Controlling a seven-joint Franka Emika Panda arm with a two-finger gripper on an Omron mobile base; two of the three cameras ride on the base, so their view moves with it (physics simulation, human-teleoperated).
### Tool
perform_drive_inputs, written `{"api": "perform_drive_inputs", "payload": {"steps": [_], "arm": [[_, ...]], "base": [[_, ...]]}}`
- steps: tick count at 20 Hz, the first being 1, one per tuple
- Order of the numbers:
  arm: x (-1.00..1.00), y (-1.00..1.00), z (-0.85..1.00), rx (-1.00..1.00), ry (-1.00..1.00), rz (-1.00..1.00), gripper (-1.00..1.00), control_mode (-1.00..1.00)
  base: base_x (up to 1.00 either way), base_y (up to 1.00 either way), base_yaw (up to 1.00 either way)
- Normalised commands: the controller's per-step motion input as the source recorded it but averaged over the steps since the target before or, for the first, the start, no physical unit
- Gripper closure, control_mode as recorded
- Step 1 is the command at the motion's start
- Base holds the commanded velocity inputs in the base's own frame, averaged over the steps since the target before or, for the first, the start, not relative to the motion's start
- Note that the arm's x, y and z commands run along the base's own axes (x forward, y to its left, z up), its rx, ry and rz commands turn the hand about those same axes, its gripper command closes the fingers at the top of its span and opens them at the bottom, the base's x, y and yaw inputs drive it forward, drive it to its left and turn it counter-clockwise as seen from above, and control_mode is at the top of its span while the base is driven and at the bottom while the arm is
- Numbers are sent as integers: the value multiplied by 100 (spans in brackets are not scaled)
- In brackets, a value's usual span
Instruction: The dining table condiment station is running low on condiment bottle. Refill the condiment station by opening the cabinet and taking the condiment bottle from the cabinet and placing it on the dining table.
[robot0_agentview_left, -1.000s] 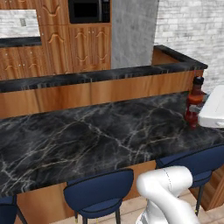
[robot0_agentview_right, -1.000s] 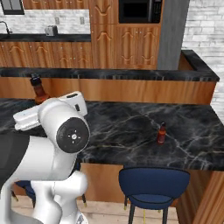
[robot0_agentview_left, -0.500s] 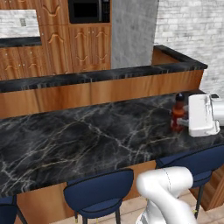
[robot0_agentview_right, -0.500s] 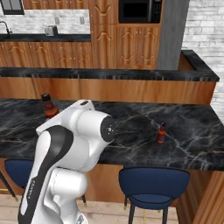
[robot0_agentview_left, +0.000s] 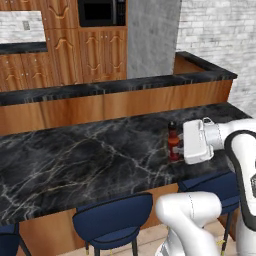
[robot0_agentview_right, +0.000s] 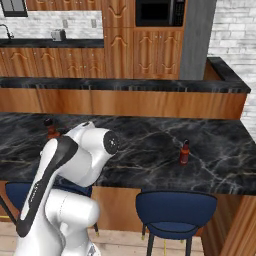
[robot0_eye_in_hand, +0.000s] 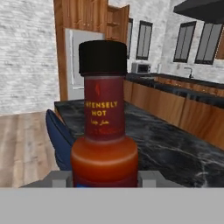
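1. Landmark for you: the long black marble dining table with white-gold veining and wood-panelled sides. Everything below is relative to it.
2. Its far side ends against a raised wood-faced ledge with a dark top. That is a hard stop for any push away from the base.
3. The near edge overhangs the dark blue round stools. The white arm rises from that side.
4. Most of the tabletop is bare marble in the left base view, on the arm's left side, so you have free room there.
5. A second small red-brown bottle with a dark cap stands upright on the table, well apart from the hand, on the arm's right side.
6. The slim condiment bottle with a black cap, reddish neck and dark label is upright over the table's near part. You cannot tell whether its base touches the marble.
7. The white two-finger gripper comes in sideways and is clamped on the bottle's lower body. In the hand view the grey fingers flank its orange-red base on both sides.
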Motion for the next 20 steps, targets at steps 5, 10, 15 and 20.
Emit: {"api": "perform_drive_inputs", "payload": {"steps": [5, 10, 15, 20], "arm": [[55, 40, -93, 3, -1, 0, 100, -100], [60, 22, -80, 6, -8, 5, 100, -100], [65, 18, -39, 8, -5, 7, 100, -100], [49, 15, -42, 1, 0, 10, 100, -100]], "base": [[0, 0, 0], [0, 0, 0], [0, 0, 0], [0, 0, 0]]}}
